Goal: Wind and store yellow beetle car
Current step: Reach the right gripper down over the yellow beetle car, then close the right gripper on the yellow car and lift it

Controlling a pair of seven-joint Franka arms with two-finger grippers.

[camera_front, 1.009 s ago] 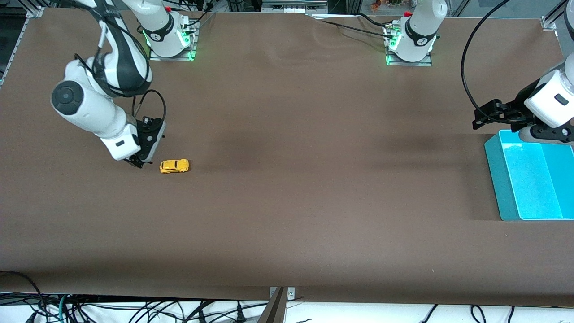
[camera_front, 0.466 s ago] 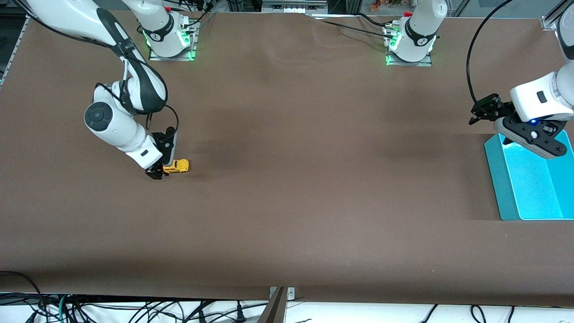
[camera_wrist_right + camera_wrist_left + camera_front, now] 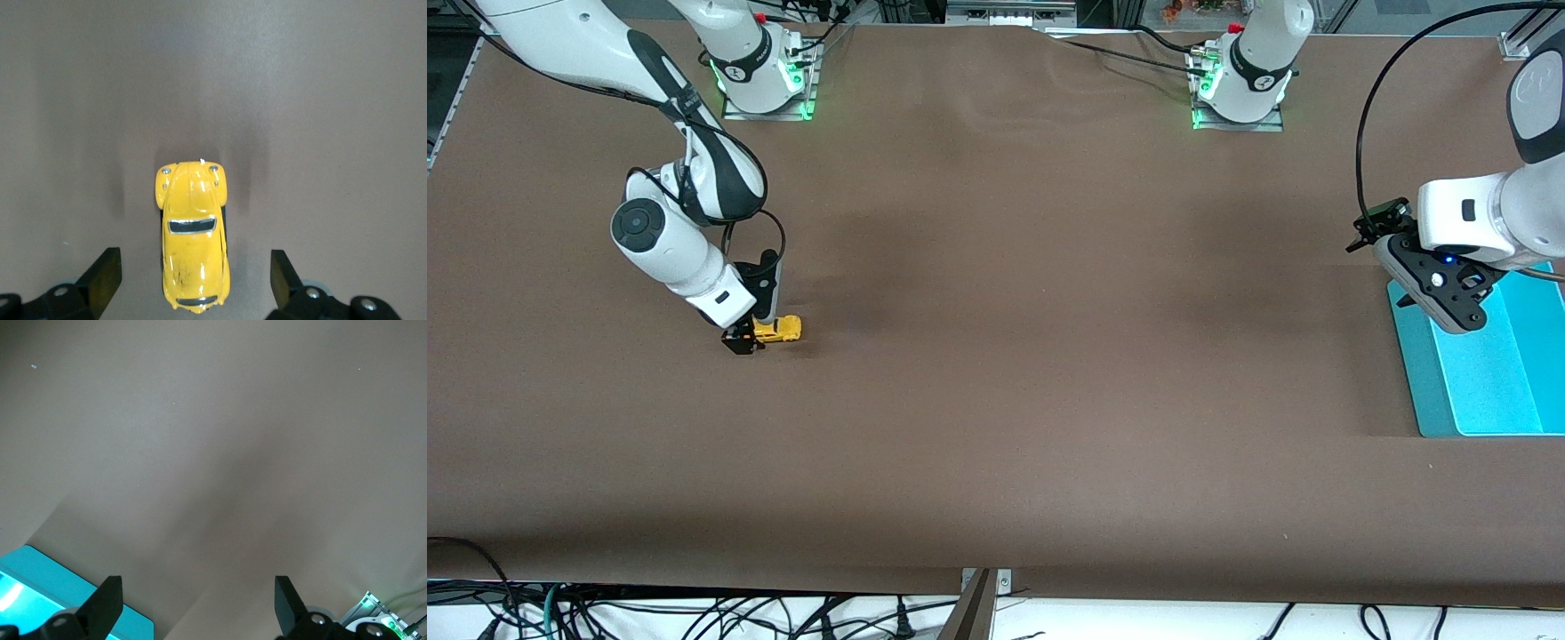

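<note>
The yellow beetle car (image 3: 779, 329) stands on its wheels on the brown table toward the right arm's end. My right gripper (image 3: 744, 340) is down at the car's end, open. In the right wrist view the yellow beetle car (image 3: 193, 237) lies lengthwise between the two black fingertips (image 3: 100, 273), with a gap on each side, so nothing touches it. My left gripper (image 3: 1392, 267) hangs open over the edge of the teal bin (image 3: 1414, 373), and its wrist view shows bare table between its fingers (image 3: 105, 603).
The teal bin (image 3: 40, 577) sits at the left arm's end of the table. Both arm bases (image 3: 760, 67) stand along the edge farthest from the front camera. Cables hang below the edge nearest that camera.
My right gripper came down from beside the car to straddle its end. The left arm swung its gripper lower, over the teal bin's edge. The car has not moved.
</note>
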